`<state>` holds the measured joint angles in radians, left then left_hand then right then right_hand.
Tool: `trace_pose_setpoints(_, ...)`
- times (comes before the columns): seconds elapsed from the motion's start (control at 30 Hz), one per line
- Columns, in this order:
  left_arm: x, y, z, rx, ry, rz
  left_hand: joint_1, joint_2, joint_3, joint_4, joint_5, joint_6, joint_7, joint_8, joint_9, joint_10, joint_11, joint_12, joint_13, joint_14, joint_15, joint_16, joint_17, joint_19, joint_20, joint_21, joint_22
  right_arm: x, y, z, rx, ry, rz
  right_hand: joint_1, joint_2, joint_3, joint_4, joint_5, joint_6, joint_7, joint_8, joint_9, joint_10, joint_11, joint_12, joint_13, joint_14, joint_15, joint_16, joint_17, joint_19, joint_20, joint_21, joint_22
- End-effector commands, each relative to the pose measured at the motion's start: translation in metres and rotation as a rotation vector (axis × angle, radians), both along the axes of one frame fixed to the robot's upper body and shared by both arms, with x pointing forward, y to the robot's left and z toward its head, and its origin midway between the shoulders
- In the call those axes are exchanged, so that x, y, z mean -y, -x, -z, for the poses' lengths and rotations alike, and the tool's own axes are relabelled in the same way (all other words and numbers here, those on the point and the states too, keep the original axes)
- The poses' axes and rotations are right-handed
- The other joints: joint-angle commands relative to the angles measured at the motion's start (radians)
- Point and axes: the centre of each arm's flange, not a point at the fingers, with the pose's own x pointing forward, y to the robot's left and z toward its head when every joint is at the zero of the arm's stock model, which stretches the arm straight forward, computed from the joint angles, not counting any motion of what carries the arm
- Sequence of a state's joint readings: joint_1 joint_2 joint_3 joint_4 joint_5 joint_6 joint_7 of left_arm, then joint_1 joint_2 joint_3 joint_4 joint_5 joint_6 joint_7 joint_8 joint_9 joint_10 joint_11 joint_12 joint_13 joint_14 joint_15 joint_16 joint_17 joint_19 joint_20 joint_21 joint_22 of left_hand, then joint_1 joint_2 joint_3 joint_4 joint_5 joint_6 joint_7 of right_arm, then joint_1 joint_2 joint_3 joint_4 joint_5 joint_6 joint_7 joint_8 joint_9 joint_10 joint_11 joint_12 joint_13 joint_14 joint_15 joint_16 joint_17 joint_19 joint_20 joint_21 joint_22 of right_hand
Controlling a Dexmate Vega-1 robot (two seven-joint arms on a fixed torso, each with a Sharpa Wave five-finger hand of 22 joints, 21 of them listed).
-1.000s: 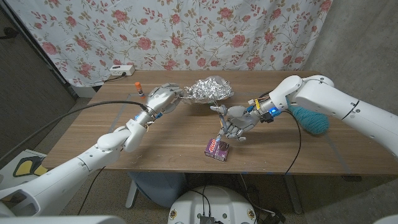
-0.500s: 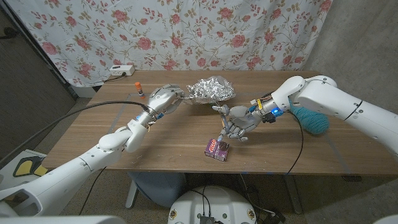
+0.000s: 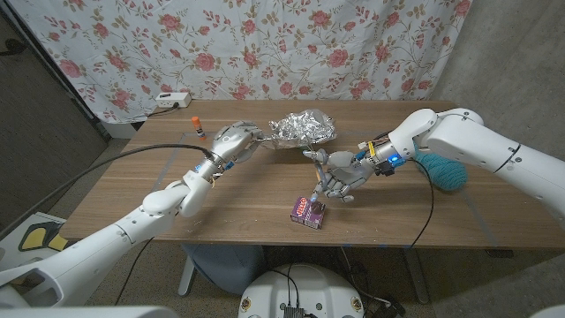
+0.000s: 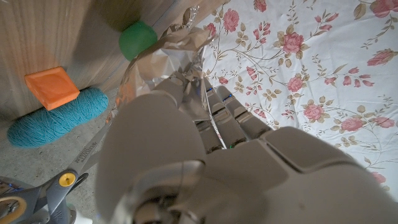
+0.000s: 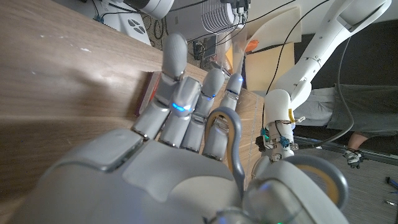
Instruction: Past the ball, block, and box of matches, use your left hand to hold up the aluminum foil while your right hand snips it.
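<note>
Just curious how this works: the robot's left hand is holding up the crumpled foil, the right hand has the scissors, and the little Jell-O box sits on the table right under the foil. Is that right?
Not quite. The Jell-O box lies at the table's near edge, below the right hand, well away from the foil; the head view shows this. The left hand does hold the foil, and the right hand has the scissors.

Left hand [image 3: 231, 140] gripping raised aluminum foil [image 3: 302, 128], right hand [image 3: 338, 173] just below — Jell-O box beneath it
</note>
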<state>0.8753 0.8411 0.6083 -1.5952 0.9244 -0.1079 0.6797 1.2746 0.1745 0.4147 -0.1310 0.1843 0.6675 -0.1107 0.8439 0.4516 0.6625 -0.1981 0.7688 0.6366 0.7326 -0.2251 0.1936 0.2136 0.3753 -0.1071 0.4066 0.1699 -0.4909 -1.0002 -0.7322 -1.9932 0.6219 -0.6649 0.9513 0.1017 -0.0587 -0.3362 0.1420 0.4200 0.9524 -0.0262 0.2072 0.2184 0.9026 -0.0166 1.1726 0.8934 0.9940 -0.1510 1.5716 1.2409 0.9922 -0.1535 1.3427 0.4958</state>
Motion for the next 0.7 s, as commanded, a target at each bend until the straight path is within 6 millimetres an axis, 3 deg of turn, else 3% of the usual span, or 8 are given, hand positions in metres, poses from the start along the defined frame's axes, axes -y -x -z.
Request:
trace_pose_setpoints(0.03, 0.004, -0.001, 0.004, -0.012, 0.004, 0.000, 0.004, 0.004, -0.004, -0.004, 0.001, 0.010, -0.007, 0.009, 0.002, 0.005, -0.002, 0.005, 0.001, 0.010, -0.011, 0.002, 0.002, 0.010, -0.005, -0.004, 0.005, -0.001, 0.004, 0.005, -0.040, -0.004, -0.014, 0.001, 0.008, 0.005, 0.002, -0.003, -0.164, 0.193, 0.004, 0.002, 0.009, 0.003, 0.005, 0.003, 0.004, -0.054, 0.001, 0.003, 0.001, -0.028, 0.007, 0.002)
trace_pose_setpoints(0.2, 0.005, -0.001, 0.004, -0.016, 0.002, -0.001, 0.003, 0.004, -0.004, -0.004, 0.001, 0.008, -0.006, 0.009, 0.000, 0.006, -0.002, 0.008, 0.000, 0.010, -0.011, 0.002, 0.002, 0.011, -0.004, -0.007, 0.005, 0.001, 0.003, 0.007, -0.047, -0.002, -0.006, 0.002, 0.008, 0.005, 0.002, -0.004, -0.173, 0.195, 0.000, 0.002, 0.008, 0.005, 0.008, 0.007, 0.004, -0.053, 0.001, 0.003, 0.002, -0.029, 0.006, -0.003)
trace_pose_setpoints(0.43, 0.005, -0.001, 0.005, -0.018, -0.002, -0.004, 0.003, 0.004, -0.005, -0.004, 0.001, 0.006, -0.009, 0.011, -0.002, 0.004, -0.002, 0.011, -0.002, 0.012, -0.011, 0.002, 0.002, 0.012, -0.003, -0.010, 0.005, 0.006, 0.001, 0.006, -0.036, -0.005, 0.001, 0.002, -0.016, -0.004, -0.001, -0.010, -0.278, 0.227, -0.024, -0.007, 0.005, 0.005, 0.017, 0.014, 0.001, -0.052, 0.001, 0.003, -0.002, -0.030, 0.012, -0.003)
trace_pose_setpoints(0.7, 0.003, 0.001, 0.006, -0.018, 0.000, -0.012, 0.003, 0.003, -0.006, -0.005, 0.001, 0.008, -0.008, 0.014, -0.003, 0.004, -0.002, 0.013, -0.004, 0.014, -0.011, 0.002, 0.001, 0.015, -0.003, -0.013, 0.005, 0.010, -0.001, 0.003, -0.046, -0.018, 0.002, -0.014, -0.051, -0.011, 0.000, -0.010, -0.392, 0.229, -0.037, -0.018, -0.007, 0.020, 0.003, -0.008, -0.014, -0.051, -0.002, 0.002, -0.008, -0.026, 0.004, -0.021)
